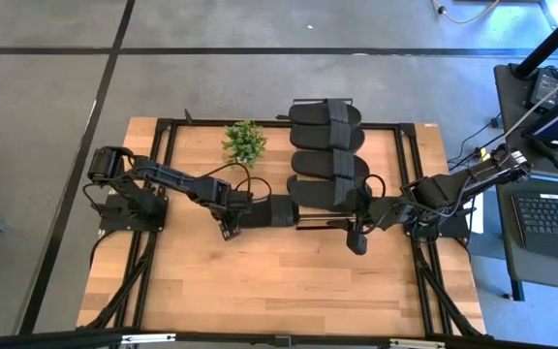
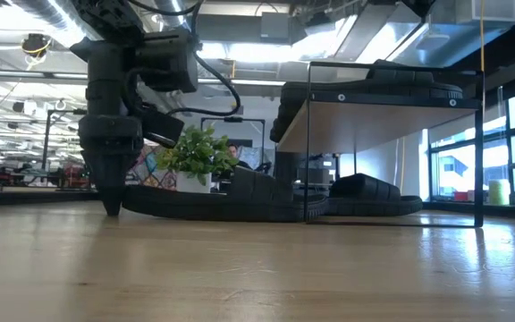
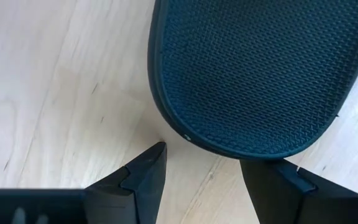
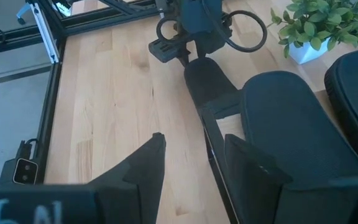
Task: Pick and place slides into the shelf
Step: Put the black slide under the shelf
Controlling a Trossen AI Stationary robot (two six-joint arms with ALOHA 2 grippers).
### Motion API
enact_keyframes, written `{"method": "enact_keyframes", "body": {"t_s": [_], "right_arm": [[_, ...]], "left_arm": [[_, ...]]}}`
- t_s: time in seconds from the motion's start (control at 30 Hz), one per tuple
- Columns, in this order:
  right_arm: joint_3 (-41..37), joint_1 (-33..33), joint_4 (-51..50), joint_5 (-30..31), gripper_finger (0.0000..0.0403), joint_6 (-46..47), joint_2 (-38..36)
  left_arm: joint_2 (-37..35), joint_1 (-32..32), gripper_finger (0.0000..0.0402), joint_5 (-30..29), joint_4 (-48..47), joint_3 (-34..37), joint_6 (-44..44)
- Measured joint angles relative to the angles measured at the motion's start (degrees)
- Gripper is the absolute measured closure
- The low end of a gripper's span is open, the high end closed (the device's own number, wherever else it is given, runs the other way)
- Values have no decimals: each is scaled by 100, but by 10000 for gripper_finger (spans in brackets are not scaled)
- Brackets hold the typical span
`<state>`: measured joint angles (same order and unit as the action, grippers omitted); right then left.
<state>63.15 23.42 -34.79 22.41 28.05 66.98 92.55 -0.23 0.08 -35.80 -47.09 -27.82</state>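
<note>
A black slide (image 1: 277, 210) lies on the table (image 1: 260, 281) at nine o'clock of the shelf (image 1: 329, 155), which already carries slides on top. It looks light, rubbery and bendable, best pinched across the sole edge. The left gripper (image 3: 201, 165) sits low with fingers apart, just at the slide's rounded end. The right gripper (image 4: 188, 165), also open and empty, hangs high up by the shelf.

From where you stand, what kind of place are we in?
Probably a robotics lab or workshop in an open office. A wooden table carries two arms and a shelf with slides. Behind it are exposed ceiling ducts, large windows, and a laptop to the side.
</note>
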Motion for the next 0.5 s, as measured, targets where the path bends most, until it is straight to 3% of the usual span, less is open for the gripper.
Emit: {"method": "enact_keyframes", "body": {"t_s": [0.27,0.5], "right_arm": [[-1,1,-39,-8,236,0,2],[-2,2,-44,-15,236,17,2]], "left_arm": [[0,-11,207,60,96,0,12],[-32,-15,207,-222,524,-24,69]]}}
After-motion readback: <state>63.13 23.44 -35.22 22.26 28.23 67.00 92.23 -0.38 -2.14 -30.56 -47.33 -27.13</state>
